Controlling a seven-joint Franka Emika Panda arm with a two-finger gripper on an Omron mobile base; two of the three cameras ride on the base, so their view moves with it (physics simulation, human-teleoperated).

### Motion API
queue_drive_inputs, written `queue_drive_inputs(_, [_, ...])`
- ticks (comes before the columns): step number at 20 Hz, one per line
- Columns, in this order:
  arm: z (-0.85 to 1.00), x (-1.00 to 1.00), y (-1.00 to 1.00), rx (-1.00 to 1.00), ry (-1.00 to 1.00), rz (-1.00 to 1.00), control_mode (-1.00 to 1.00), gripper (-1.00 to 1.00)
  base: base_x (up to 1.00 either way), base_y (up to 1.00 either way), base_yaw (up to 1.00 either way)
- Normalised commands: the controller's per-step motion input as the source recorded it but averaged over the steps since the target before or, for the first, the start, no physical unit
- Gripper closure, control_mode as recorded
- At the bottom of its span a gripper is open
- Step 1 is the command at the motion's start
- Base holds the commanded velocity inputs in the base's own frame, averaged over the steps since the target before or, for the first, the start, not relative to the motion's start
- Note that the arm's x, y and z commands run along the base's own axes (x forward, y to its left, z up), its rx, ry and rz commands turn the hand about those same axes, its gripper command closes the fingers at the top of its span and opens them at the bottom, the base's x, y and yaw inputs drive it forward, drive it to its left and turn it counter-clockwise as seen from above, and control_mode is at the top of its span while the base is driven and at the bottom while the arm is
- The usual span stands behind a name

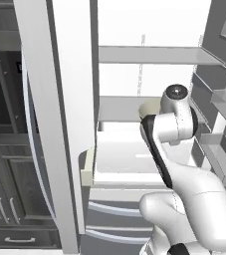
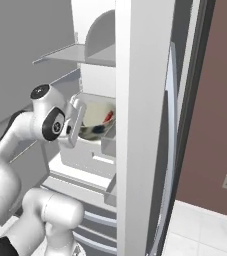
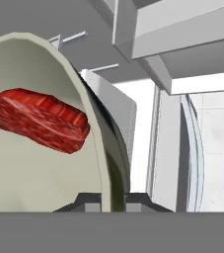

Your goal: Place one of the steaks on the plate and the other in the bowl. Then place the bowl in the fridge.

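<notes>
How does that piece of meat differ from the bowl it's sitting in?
The steak is bright red and marbled; the bowl is plain beige-cream inside. The steak is a flat slab; the bowl is deep and round. The steak lies loose inside; the gripper pinches the bowl's rim. Both are at the open fridge.

We see the open fridge (image 2: 142, 125) with its door edge upright in front of us. Our white arm (image 2: 45, 120) reaches inside, where the bowl (image 2: 96, 120) sits tilted beside the wrist, a red steak (image 2: 108, 117) showing within it.
</notes>
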Motion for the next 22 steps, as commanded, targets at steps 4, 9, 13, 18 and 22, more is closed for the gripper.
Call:
queue_drive_inputs(4, [0.01, 0.68, 0.0, 0.0, -0.07, 0.09, -1.0, 1.0, 0.0, 0.0, 0.0])
queue_drive_inputs(9, [0.0, 0.78, -0.02, 0.0, 0.0, 0.07, -1.0, 1.0, 0.0, 0.0, 0.0])
queue_drive_inputs(13, [0.0, 0.78, -0.02, 0.0, 0.0, 0.04, -1.0, 1.0, 0.0, 0.0, 0.0])
queue_drive_inputs(18, [0.0, 0.78, 0.0, 0.0, 0.02, 0.01, -1.0, 1.0, 0.0, 0.0, 0.0])
queue_drive_inputs(22, [-0.09, 0.67, -0.05, 0.0, 0.0, 0.0, -1.0, 1.0, 0.0, 0.0, 0.0])
